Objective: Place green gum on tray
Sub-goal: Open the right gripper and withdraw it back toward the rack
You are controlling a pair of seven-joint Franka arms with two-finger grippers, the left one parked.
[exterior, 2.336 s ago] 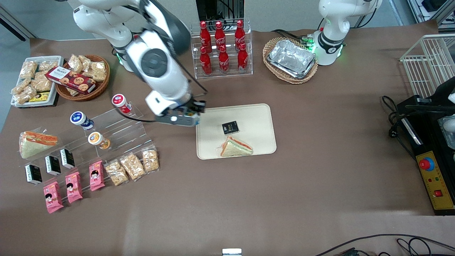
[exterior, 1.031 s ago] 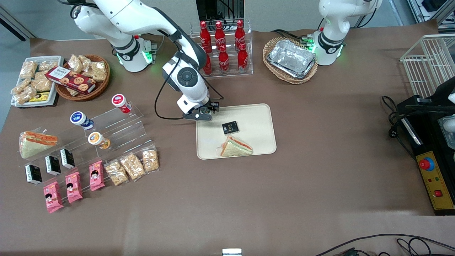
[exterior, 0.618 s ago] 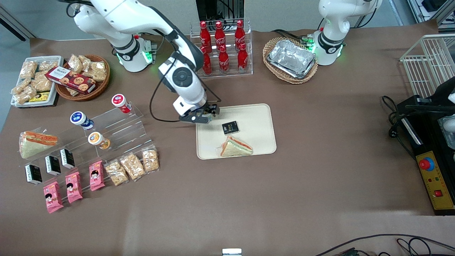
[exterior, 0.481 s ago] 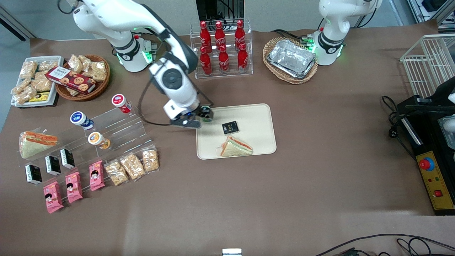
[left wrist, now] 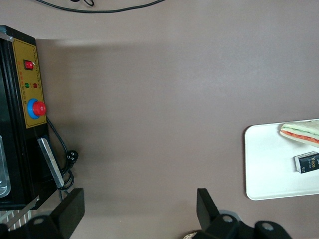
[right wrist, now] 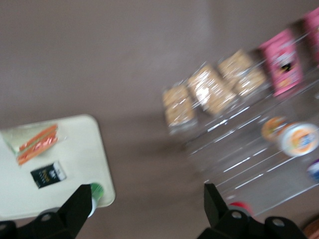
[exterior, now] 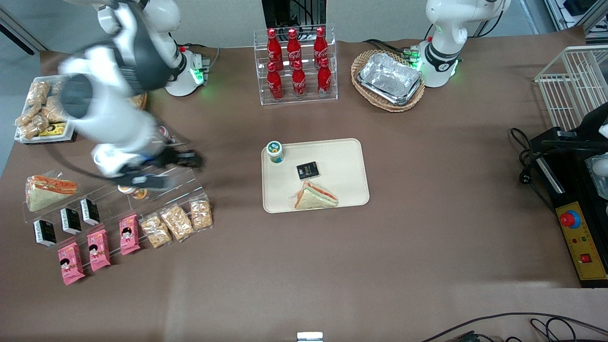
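Table (exterior: 304, 266): brown, wide.
Tray (exterior: 349, 156): cream, mid-table, also carrying sandwich (exterior: 316, 196) and small black packet (exterior: 308, 170).
Clear stepped rack (exterior: 180, 178): toward working arm's end.
Gripper (exterior: 187, 159): over that rack, well apart from tray; fingers spread wide, nothing between them (right wrist view shows both prongs with open gap).
Gum (exterior: 275, 151): upright, lid up, long axis vertical, in tray corner nearest working arm and farthest from front camera, just inside rim.
Judgement: placing looks done; gum lies tray-ward of gripper, no regrasp needed.

green gum (exterior: 275, 151) upright, on tray (exterior: 346, 185) corner
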